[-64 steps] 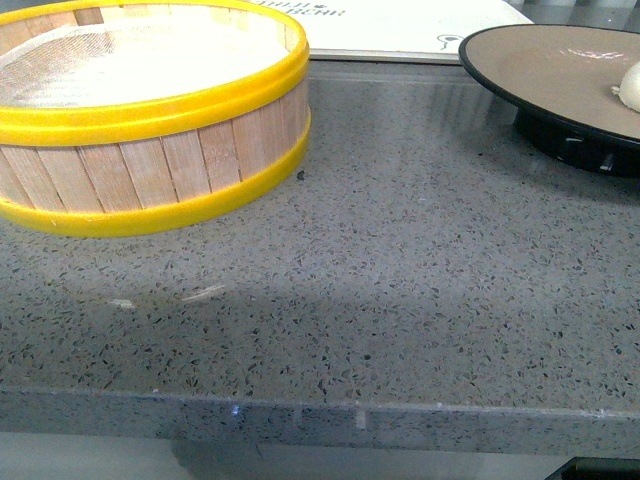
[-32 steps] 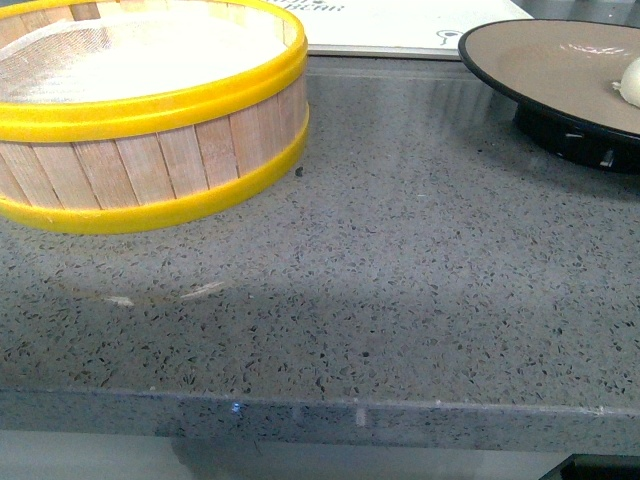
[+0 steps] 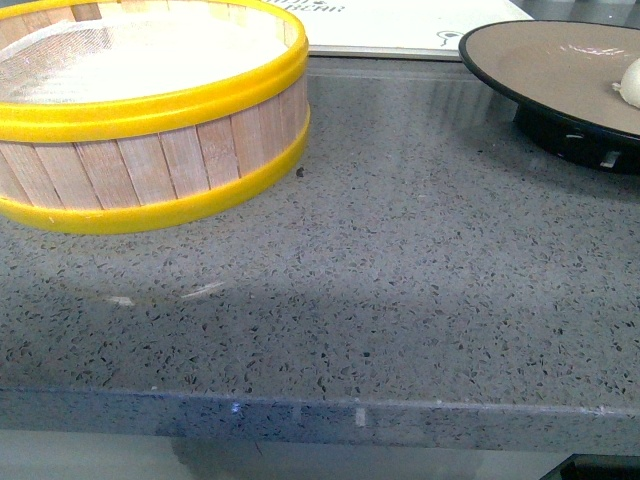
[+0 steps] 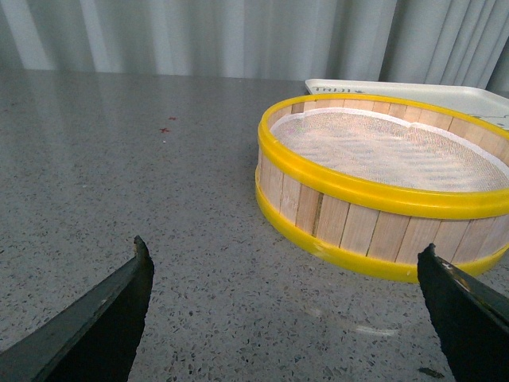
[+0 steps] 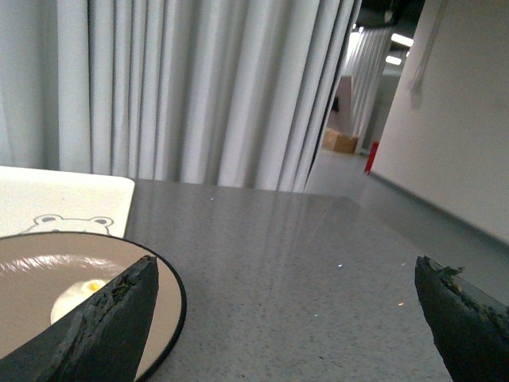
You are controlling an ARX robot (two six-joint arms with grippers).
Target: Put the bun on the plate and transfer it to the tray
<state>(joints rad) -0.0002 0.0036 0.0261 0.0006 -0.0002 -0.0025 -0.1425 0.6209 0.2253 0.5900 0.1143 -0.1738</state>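
Left fingers (image 4: pixel 99 318): dark, spread wide, nothing between them, held low over the bench (image 3: pixel 400 280) with the steamer basket (image 4: pixel 374 223) ahead of them.
Right fingers (image 5: pixel 103 326): dark and rough-edged, likewise spread wide and gripping nothing; one finger overlaps the near part of the plate (image 5: pixel 48 267) in the right wrist view.
Bun (image 3: pixel 631 85): one, small, off-white, lying on the plate's (image 3: pixel 560 60) grey-brown top, cut off by the right edge of the front view. The right wrist view shows it partly behind the finger (a small yellowish spot shows on it (image 5: pixel 75 296)).
Plate: round, black rim, black pedestal base, standing on the bench to the right of the steamer basket (image 3: pixel 150 160) and well apart from it. Whether its rim touches the tray cannot be told.
Tray (image 3: pixel 400 25): cream-white, flat on the bench behind basket and plate; bear drawing visible (image 5: pixel 67 223).
Steamer basket: wooden slats, yellow bands at top and bottom, lined with white mesh cloth (image 4: pixel 382 151).
Bench: grey speckled stone.
Backdrop: pale pleated curtain (image 5: pixel 199 87).
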